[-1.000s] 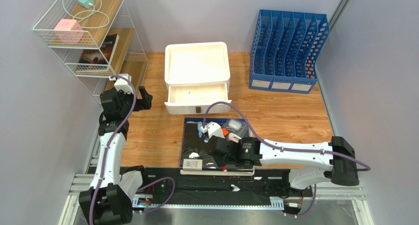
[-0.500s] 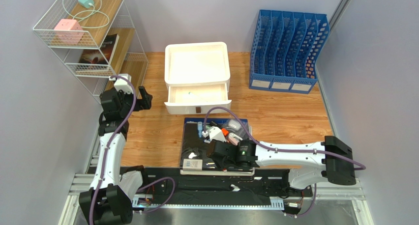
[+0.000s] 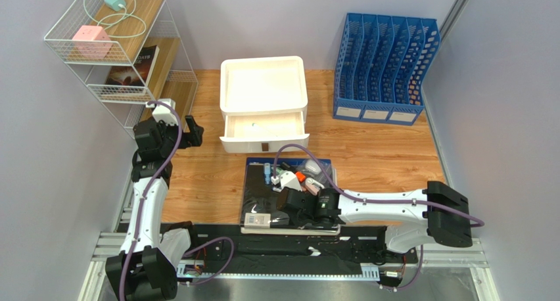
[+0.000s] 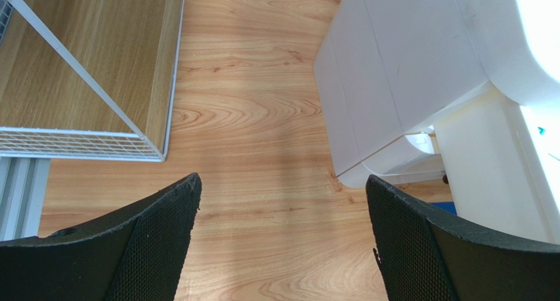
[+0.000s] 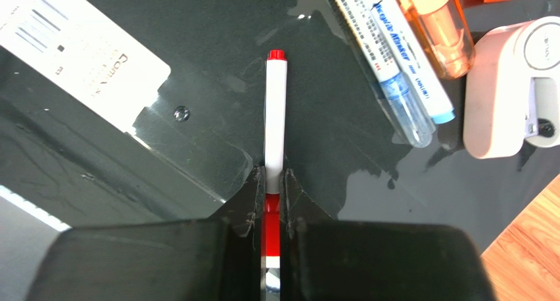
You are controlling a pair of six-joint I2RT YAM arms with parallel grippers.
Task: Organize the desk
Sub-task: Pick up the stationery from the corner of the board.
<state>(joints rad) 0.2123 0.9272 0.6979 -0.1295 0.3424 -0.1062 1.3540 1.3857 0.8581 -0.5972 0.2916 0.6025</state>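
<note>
Desk surface (image 3: 381, 150) lies under the white drawer unit (image 3: 263, 94). In front of that unit, right gripper (image 5: 274, 176) jaws clamp a white marker (image 5: 275, 110); left of it, left gripper (image 4: 282, 183) jaws stand wide apart

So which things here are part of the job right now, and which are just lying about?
In play: desk; right gripper, shut on red-and-white marker; open drawer (likely).
Lying about: blue file rack; wire shelf; blue pen; left gripper, open.
</note>
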